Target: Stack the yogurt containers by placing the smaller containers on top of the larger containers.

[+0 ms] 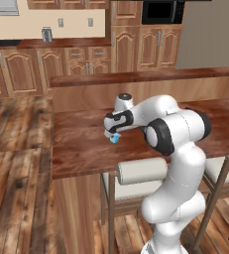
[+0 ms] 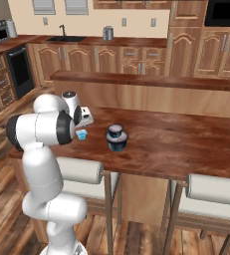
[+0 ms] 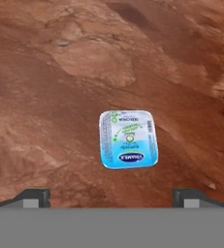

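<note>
A tiny pale-blue and white yogurt cup [image 3: 128, 139] lies on the brown wooden counter [image 3: 60, 72], lid up. It sits just ahead of my open gripper [image 3: 112, 198], slightly right of the middle between the fingertips [image 3: 33, 197]. From the left base view, the gripper [image 1: 110, 133] hangs close above this cup [image 1: 116, 139]. In the right base view the cup [image 2: 80, 134] peeks out beside my arm. To its right the narrower dark-blue cup [image 2: 116, 131] stands on top of the wide dark-blue tub [image 2: 117, 144].
A raised wooden ledge [image 2: 151, 82] runs along the far side of the counter. White-cushioned bar stools [image 2: 81, 172] [image 2: 213, 189] stand below the near edge. Kitchen cabinets and a sink line the back wall.
</note>
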You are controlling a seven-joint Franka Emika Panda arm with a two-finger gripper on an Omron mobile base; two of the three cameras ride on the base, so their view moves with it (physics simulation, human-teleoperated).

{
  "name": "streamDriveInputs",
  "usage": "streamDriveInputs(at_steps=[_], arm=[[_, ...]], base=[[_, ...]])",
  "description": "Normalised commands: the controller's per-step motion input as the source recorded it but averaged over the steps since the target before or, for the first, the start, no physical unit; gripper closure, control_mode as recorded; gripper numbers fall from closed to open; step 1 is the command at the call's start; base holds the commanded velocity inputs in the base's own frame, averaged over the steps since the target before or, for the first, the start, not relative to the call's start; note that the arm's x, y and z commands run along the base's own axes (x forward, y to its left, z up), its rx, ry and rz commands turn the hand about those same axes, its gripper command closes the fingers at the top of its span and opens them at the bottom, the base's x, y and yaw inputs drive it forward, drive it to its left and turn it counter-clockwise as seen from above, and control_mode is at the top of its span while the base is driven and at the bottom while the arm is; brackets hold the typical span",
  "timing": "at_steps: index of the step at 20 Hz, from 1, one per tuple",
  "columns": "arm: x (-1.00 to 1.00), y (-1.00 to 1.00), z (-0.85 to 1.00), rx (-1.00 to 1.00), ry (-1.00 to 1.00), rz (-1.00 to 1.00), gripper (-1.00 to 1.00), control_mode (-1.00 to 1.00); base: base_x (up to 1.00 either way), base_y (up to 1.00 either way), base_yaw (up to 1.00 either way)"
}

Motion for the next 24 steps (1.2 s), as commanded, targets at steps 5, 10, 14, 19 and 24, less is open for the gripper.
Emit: streamDriveInputs(at_steps=[5, 10, 14, 19, 24], arm=[[0.1, 0.0, -0.01, 0.03, 0.0, 0.0, -1.0, -1.0], [0.01, 0.0, 0.0, 0.0, 0.02, 0.0, -1.0, -1.0], [0.09, 0.0, -0.05, 0.0, 0.05, 0.0, -1.0, -1.0], [0.12, 0.01, -0.12, 0.0, 0.05, 0.02, -1.0, -1.0], [0.25, 0.0, -0.14, 0.0, 0.02, 0.02, -1.0, -1.0]], base=[[0.0, 0.0, 0.0], [0.0, 0.0, 0.0], [0.0, 0.0, 0.0], [0.0, 0.0, 0.0], [0.0, 0.0, 0.0]])
